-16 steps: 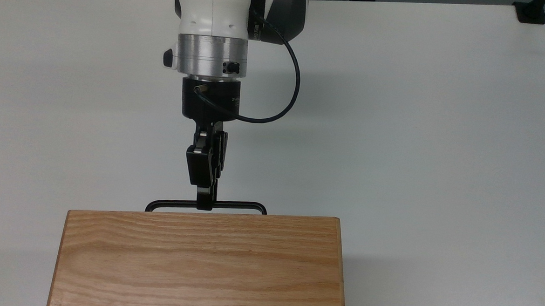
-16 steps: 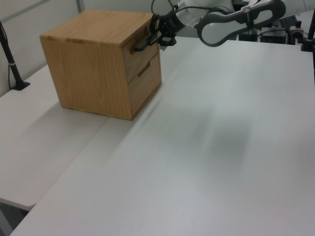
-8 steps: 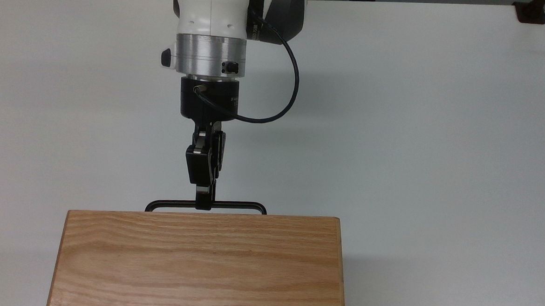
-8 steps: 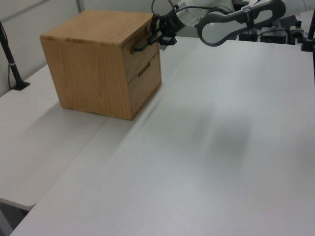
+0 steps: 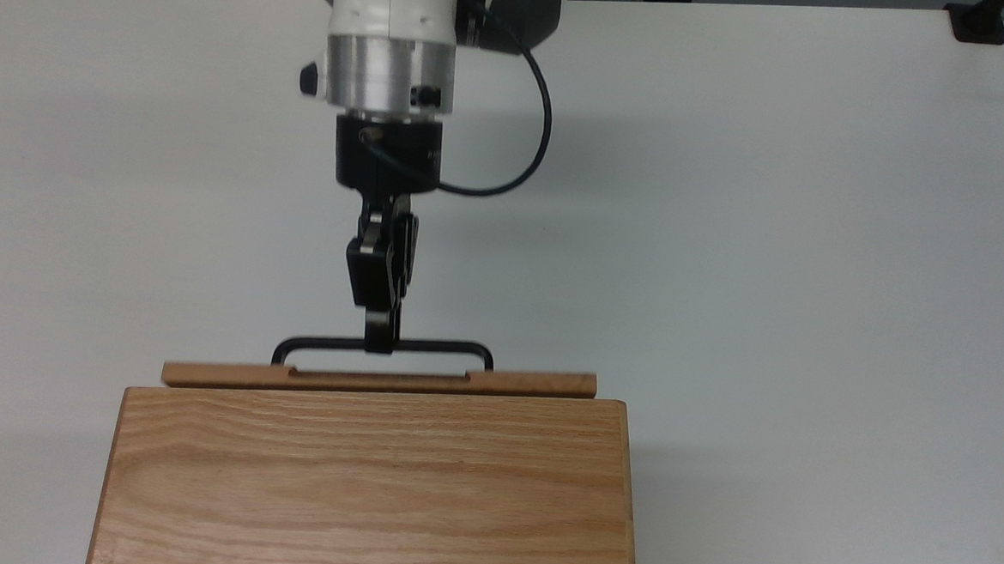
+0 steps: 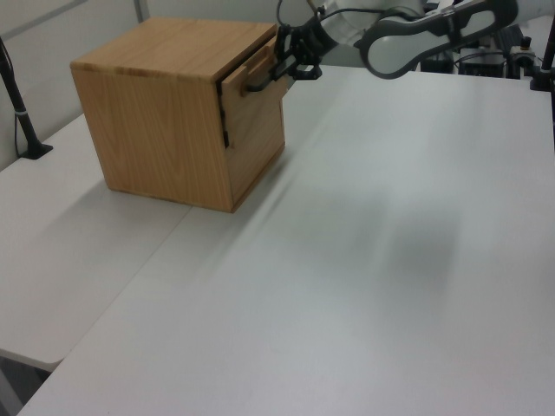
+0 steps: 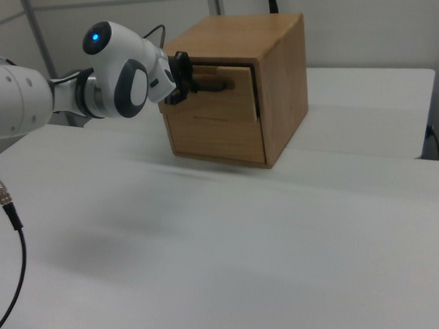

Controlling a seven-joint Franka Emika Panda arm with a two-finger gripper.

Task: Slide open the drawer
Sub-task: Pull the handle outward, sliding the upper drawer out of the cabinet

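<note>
Drawer (image 5: pixel 376 380), upper of cabinet (image 5: pixel 367 485) on tabletop (image 5: pixel 813 247): front panel now standing slightly proud of casing, flush a second ago; gripper (image 5: pixel 379 343) fingers apparently closed on bar handle (image 5: pixel 430 345); opening begun, most travel remaining.

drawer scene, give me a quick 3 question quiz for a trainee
1. True or false: the drawer has come partly out of the cabinet.
2. What is the gripper shut on?
A. the cabinet top
B. the black handle
C. a cable
3. Fill in: in the left view, the cabinet stands on a white ____.

Key
1. True: its front panel stands clear of the cabinet face.
2. B
3. table
</note>
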